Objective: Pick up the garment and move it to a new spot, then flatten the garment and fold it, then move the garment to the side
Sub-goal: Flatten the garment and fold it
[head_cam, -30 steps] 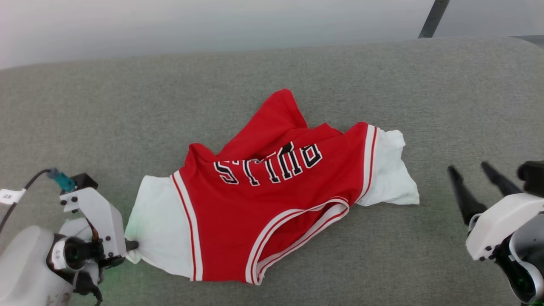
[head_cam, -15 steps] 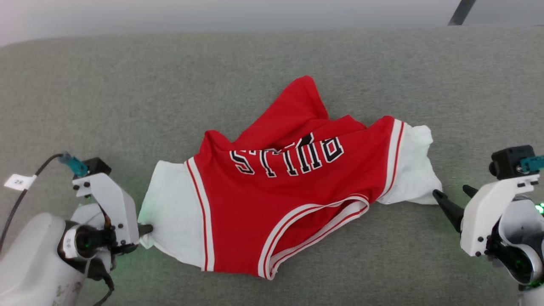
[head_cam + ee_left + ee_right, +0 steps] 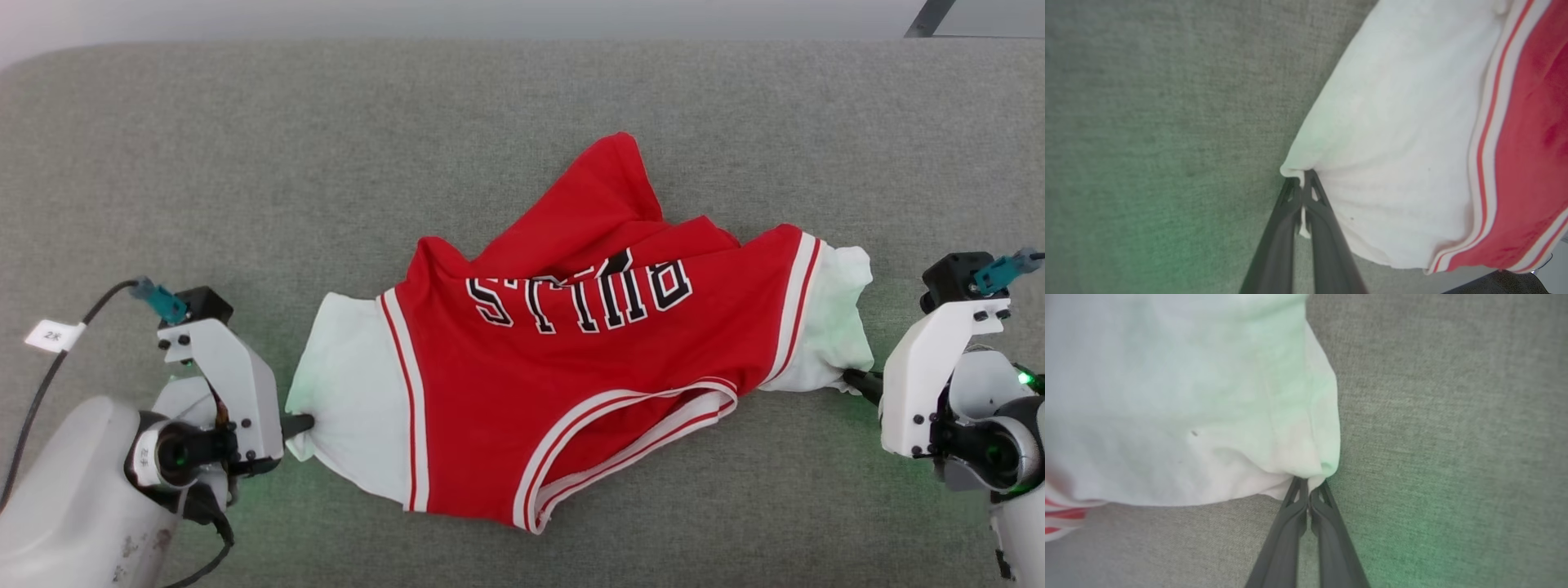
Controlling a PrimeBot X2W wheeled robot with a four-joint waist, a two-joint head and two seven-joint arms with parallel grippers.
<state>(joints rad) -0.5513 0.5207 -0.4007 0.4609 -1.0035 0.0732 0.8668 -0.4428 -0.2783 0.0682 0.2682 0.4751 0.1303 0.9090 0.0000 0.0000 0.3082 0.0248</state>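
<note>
From my console this looks more like a robot test room than a home, though I can't be certain. I see a broad grey woven fabric surface with a rounded corner, and a bare pale background beyond it. There is a dark slanted bar, and a white paper tag hangs off a black cable. The garment spread on the fabric is the domestic touch.

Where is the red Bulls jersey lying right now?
In the head view the jersey lies crumpled at the centre of the grey surface, between the left gripper pinching one white sleeve and the right gripper pinching the other.
</note>
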